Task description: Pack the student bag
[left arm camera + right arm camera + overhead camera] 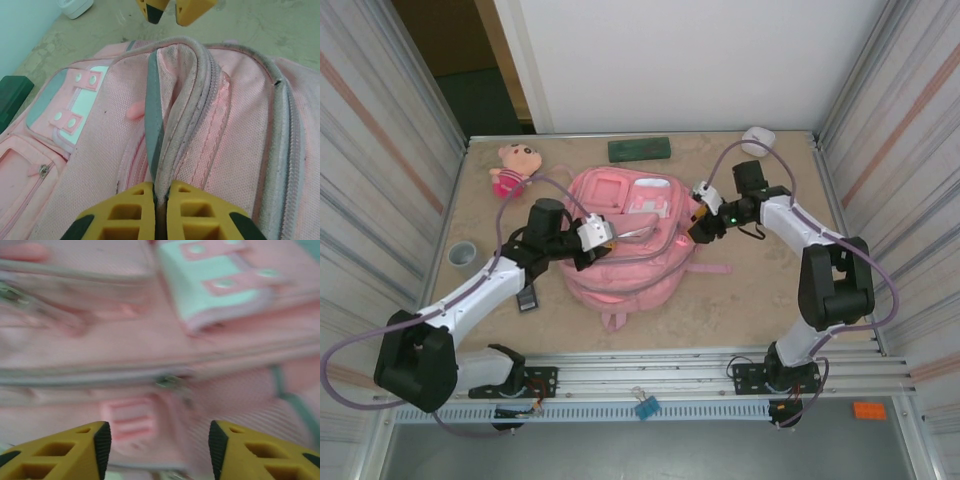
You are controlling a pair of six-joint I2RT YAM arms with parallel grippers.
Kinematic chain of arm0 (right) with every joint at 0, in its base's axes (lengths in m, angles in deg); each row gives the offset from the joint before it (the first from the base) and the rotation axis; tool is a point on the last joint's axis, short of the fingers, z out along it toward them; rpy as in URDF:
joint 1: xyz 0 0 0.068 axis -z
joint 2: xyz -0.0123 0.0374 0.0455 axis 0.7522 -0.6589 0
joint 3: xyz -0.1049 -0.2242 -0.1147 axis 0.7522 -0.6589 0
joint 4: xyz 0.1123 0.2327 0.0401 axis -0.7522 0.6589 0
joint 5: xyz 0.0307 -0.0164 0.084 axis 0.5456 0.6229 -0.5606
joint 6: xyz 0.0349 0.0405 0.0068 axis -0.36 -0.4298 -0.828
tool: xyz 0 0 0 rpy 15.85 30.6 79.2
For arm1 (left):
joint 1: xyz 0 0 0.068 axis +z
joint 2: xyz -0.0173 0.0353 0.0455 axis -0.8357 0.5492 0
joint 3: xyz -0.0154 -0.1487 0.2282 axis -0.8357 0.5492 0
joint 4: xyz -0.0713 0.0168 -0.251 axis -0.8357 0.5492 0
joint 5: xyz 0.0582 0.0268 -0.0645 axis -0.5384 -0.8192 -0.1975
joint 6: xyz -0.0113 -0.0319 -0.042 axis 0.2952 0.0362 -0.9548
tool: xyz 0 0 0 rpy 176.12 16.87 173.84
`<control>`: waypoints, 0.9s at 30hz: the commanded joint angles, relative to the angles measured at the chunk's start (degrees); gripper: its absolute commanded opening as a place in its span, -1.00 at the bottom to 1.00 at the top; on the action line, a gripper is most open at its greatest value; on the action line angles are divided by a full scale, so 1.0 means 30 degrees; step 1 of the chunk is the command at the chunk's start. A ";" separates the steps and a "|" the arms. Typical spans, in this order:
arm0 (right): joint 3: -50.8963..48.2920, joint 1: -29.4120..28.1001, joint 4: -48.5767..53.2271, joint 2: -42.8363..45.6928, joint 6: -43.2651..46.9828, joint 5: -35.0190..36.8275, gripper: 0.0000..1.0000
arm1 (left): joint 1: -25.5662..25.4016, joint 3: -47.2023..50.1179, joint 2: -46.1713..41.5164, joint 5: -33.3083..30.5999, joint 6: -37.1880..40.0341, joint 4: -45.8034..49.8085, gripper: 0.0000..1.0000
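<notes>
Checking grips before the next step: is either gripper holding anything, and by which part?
The left gripper pinches a raised fold of the student bag along its zipper edge. The right gripper is open over the bag, holding nothing.

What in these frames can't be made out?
- Bag interior: left wrist view, hidden by the fold pinched in the left gripper.
- Zip pull: right wrist view, blurred, beyond the open right gripper.
- Black item beside the left arm: top view, too small to identify.

Beige mottled stone-look tabletop [770, 290]; white rear wall panel [680, 60]; 2 ribbed grey-striped side walls [380, 130]; dark open doorway [480, 95] rear left; even light.
</notes>
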 commanded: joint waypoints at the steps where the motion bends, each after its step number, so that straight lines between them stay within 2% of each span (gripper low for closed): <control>1: 0.0829 0.0040 0.0302 -0.1531 0.1615 0.0793 0.18 | 0.0720 0.0066 -0.1067 0.1817 0.0476 -0.1049 -1.00; 7: 0.2397 -0.0828 0.2130 -0.3370 0.4261 -0.0164 0.22 | 0.1000 0.0152 -0.1027 0.2579 0.1087 -0.0834 -1.00; 12: 0.3102 -0.1068 0.2058 -0.4204 0.4624 -0.0822 0.23 | 0.1180 0.0125 -0.0954 0.3305 0.1104 -0.0834 -1.00; 15: 0.3941 -0.1093 0.3135 -0.4913 0.5323 -0.1615 0.21 | 0.1177 0.0123 -0.0922 0.3583 0.1106 -0.0846 -1.00; 18: 0.4841 -0.1181 0.4681 -0.5440 0.6225 -0.1827 0.14 | 0.1191 0.0070 -0.0844 0.3763 0.1124 -0.0824 -1.00; 22: 0.5811 -0.1097 0.6980 -0.5772 0.7548 -0.2757 -0.05 | 0.1177 0.0034 -0.0731 0.3841 0.1109 -0.0875 -1.00; 27: 0.7372 -0.0918 1.0357 -0.6400 0.9020 -0.4508 -0.09 | 0.1177 -0.0051 -0.0634 0.3934 0.1074 -0.0890 -1.00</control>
